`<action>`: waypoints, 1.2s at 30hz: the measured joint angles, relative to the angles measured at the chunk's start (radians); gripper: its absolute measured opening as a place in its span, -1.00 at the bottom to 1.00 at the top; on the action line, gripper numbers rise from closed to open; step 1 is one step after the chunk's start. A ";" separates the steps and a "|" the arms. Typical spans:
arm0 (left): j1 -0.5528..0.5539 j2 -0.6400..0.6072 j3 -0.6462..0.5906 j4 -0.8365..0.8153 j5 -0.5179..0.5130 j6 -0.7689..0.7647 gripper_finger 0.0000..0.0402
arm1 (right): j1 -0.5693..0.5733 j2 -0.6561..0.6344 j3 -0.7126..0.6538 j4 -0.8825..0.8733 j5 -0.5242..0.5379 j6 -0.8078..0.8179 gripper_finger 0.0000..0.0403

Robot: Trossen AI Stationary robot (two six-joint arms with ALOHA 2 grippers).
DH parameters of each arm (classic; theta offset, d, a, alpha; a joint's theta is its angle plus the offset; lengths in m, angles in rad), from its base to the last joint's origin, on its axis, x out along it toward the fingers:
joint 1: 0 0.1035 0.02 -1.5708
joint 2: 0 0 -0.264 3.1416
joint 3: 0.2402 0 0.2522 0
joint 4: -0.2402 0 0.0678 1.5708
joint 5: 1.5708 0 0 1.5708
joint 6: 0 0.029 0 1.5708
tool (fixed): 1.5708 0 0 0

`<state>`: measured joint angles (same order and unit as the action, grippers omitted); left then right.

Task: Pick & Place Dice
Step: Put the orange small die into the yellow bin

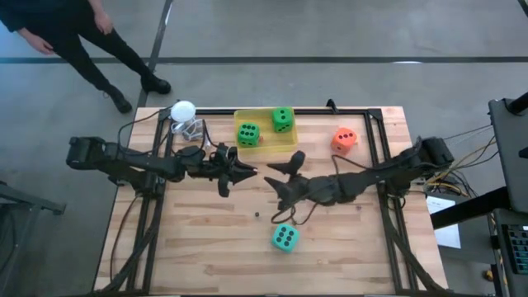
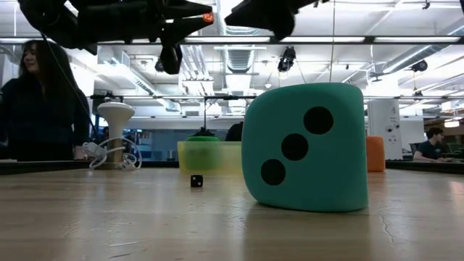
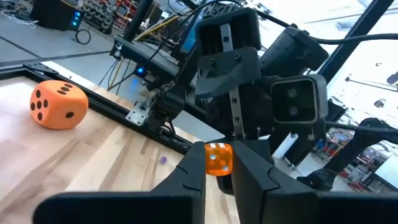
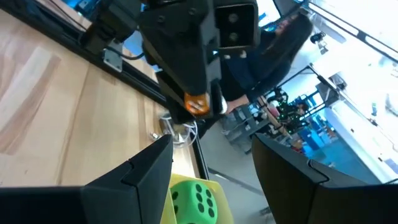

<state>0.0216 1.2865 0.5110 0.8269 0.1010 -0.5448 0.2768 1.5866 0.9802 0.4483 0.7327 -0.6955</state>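
Observation:
My left gripper [image 1: 246, 171] hangs above the table's middle, pointing level toward the right, shut on a small clear-orange die [image 3: 218, 158]. My right gripper [image 1: 283, 177] faces it from the right, open, its fingers [image 4: 149, 163] a short way from the die and touching nothing. Two green dice [image 1: 247, 134] [image 1: 282, 120] lie in a yellow tray [image 1: 266, 148] at the back. An orange die [image 1: 344, 139] rests on the table at the back right. A teal die [image 1: 285, 238] sits near the front, close before the low camera [image 2: 303, 147]. My left gripper pinches the small orange die [image 4: 198, 104] between its two fingertips [image 3: 186, 177], on two opposite faces. The fingers lie level and point toward the table's right. The die is lifted well clear of the table and sticks out past the fingertips.
A white round-topped lamp-like thing with a coiled cable is at the back left. A tiny black die [image 2: 196, 180] lies on the wood near the middle. A black frame [image 1: 375, 132] borders the table. A person [image 1: 82, 41] stands beyond the far left corner.

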 joint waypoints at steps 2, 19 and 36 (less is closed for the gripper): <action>0.000 0.000 0.000 0.000 0.005 0.006 -0.77 | 0.000 0.029 0.029 0.000 -0.014 -0.008 0.07; 0.001 0.000 0.001 0.015 0.050 0.005 -0.77 | -0.018 0.128 0.138 0.016 -0.023 -0.040 0.07; 0.000 0.000 0.001 0.038 0.076 0.006 -0.77 | -0.035 0.129 0.113 0.069 -0.030 -0.033 0.02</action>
<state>0.0219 1.2865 0.5121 0.8650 0.1768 -0.5386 0.2413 1.7153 1.0927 0.5176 0.7024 -0.7281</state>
